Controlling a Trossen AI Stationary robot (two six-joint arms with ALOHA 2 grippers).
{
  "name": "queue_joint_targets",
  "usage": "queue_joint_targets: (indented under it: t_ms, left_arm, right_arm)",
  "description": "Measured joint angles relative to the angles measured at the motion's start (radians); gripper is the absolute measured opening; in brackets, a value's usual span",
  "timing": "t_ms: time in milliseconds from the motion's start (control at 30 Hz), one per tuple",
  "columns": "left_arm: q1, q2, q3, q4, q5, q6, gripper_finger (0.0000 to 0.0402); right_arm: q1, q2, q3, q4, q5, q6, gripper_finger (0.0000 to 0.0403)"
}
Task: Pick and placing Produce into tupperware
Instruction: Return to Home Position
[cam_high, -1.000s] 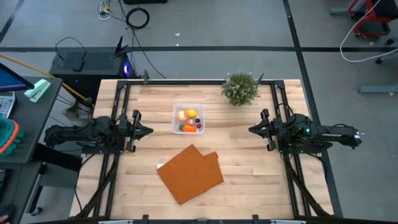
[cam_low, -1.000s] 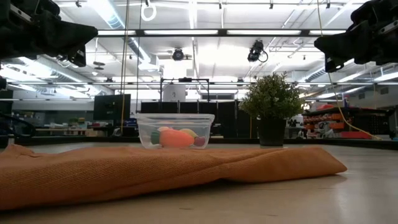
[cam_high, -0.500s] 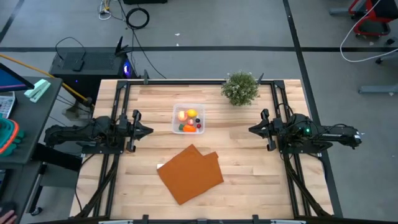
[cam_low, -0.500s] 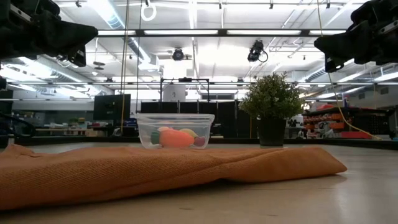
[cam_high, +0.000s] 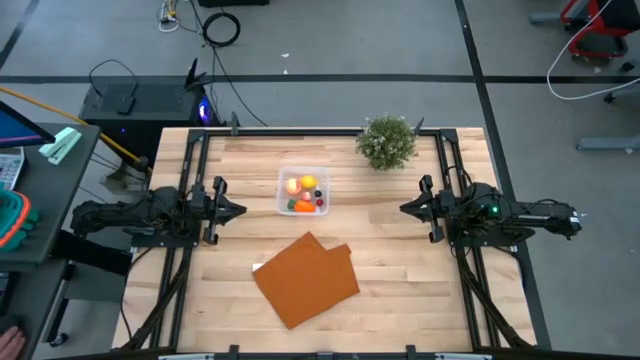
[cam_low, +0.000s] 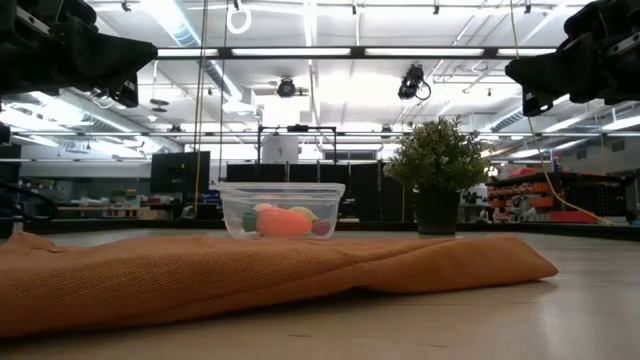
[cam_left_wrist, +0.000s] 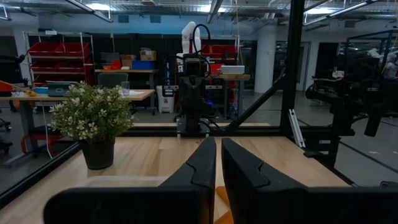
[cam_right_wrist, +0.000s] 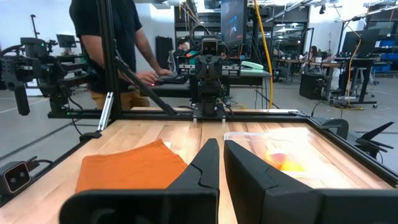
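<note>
High view: we are seeing the tupperware, holding the produce, at two o'clock from the left pincer and ten o'clock from the right pincer; both are resting closed, empty.

Desk showing pale smooth wood with a faint sheen, tupperware looking like clear glossy plastic, produce shining like smooth plastic, mat appearing as matt orange-brown cloth, softly wrinkled, left gripper and right gripper looking dark, matt, smooth.
</note>
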Motion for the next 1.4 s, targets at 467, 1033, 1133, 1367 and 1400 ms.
queue_joint_targets:
  t_ms: [467, 1033, 1133, 1367, 1400]
  left_arm:
    - [0.000, 0.000, 0.000, 0.000, 0.000, 0.000, 0.0024]
    - [0.000, 0.000, 0.000, 0.000, 0.000, 0.000, 0.0025]
    - [0.000, 0.000, 0.000, 0.000, 0.000, 0.000, 0.0023]
    - [0.000, 0.000, 0.000, 0.000, 0.000, 0.000, 0.0034]
    - [0.000, 0.000, 0.000, 0.000, 0.000, 0.000, 0.0035]
  right_arm:
    - [0.000, 0.000, 0.000, 0.000, 0.000, 0.000, 0.0000]
    - [0.000, 0.000, 0.000, 0.000, 0.000, 0.000, 0.0000]
    - [0.000, 0.000, 0.000, 0.000, 0.000, 0.000, 0.0000]
    - [0.000, 0.000, 0.000, 0.000, 0.000, 0.000, 0.0000]
    - [0.000, 0.000, 0.000, 0.000, 0.000, 0.000, 0.0000]
